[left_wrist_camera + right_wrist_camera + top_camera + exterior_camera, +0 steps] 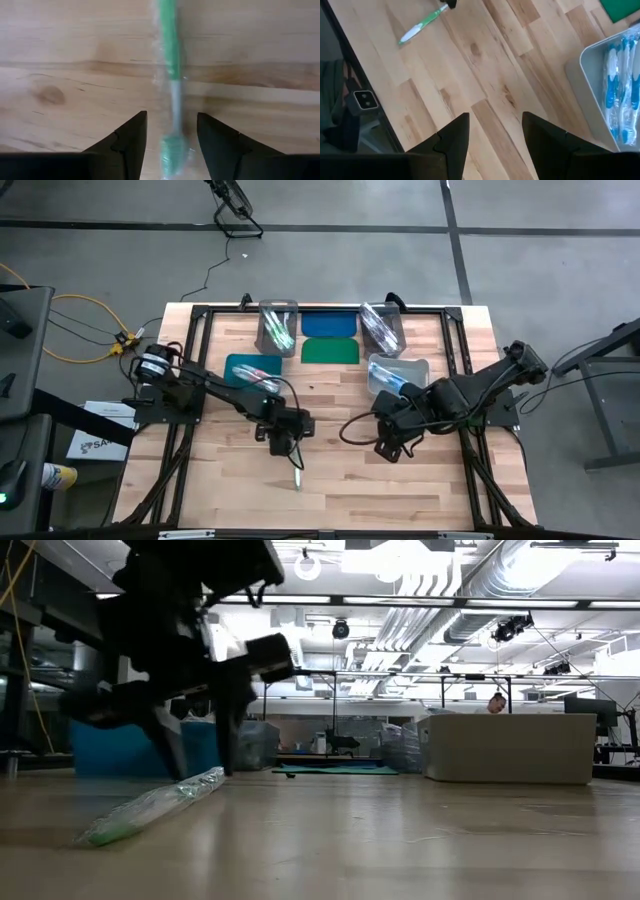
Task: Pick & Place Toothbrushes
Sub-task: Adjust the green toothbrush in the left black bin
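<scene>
Green-and-white wrapped toothbrush (297, 476) lies loose on the wooden table (420, 490), near centre | my left gripper (283, 442) sits low over its far end, fingers spread, nothing clasped | right gripper (392, 445) waits released beside the clear bin of blue brushes (398, 373) | bins look stocked; I judge this one unplaced.

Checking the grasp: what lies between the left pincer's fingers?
The green toothbrush in clear wrap lies on the table between the left pincer's open fingers, in the left wrist view.

toothbrush (297, 475) on table (420, 490), between left gripper (171, 145) open jaws
</scene>
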You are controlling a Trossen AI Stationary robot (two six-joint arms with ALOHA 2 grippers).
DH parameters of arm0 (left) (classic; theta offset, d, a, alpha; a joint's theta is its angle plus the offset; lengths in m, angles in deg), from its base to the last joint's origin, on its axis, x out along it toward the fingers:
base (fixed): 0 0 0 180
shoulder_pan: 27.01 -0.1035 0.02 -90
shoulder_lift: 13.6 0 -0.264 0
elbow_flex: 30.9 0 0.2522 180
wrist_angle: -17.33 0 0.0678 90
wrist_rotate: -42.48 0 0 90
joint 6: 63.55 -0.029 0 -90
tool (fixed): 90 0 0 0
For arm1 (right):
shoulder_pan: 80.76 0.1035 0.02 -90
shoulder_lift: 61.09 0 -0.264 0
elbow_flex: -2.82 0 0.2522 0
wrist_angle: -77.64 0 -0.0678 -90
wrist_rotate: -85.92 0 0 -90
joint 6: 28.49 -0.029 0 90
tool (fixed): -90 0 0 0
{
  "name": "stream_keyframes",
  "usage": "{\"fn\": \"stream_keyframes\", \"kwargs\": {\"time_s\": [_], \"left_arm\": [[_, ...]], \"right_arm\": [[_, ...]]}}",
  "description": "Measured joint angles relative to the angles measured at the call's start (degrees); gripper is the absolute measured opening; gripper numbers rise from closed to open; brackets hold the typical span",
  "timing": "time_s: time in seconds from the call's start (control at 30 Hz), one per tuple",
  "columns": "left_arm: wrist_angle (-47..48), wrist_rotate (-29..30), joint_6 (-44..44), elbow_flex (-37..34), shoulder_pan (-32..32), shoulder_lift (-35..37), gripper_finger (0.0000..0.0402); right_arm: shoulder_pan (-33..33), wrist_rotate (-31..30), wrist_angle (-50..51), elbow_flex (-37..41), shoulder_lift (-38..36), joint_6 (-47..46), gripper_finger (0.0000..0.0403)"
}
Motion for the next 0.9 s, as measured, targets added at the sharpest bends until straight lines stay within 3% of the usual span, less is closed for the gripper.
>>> {"fn": "stream_keyframes", "kwargs": {"time_s": [0.27,0.47,0.6,0.77,0.9], "left_arm": [[3.3,-0.2,1.5,2.5,0.0,-2.7,0.0154],[5.2,-0.4,4.0,2.5,0.0,-2.6,0.0075],[6.4,-0.4,5.1,2.5,0.0,-2.6,0.0012],[6.6,0.6,8.8,2.3,0.0,-1.1,0.0006],[4.5,3.7,11.2,2.3,0.0,2.2,0.0003]], "right_arm": [[0.0,-0.6,0.1,0.0,0.0,0.9,0.0176],[0.3,-3.7,0.3,0.0,0.0,2.5,0.0176],[1.6,-9.5,-0.2,1.2,0.3,2.5,0.0176],[5.2,-18.3,-4.8,7.7,0.3,2.5,0.0176],[8.6,-26.9,-14.0,15.7,0.3,3.6,0.0176]]}}
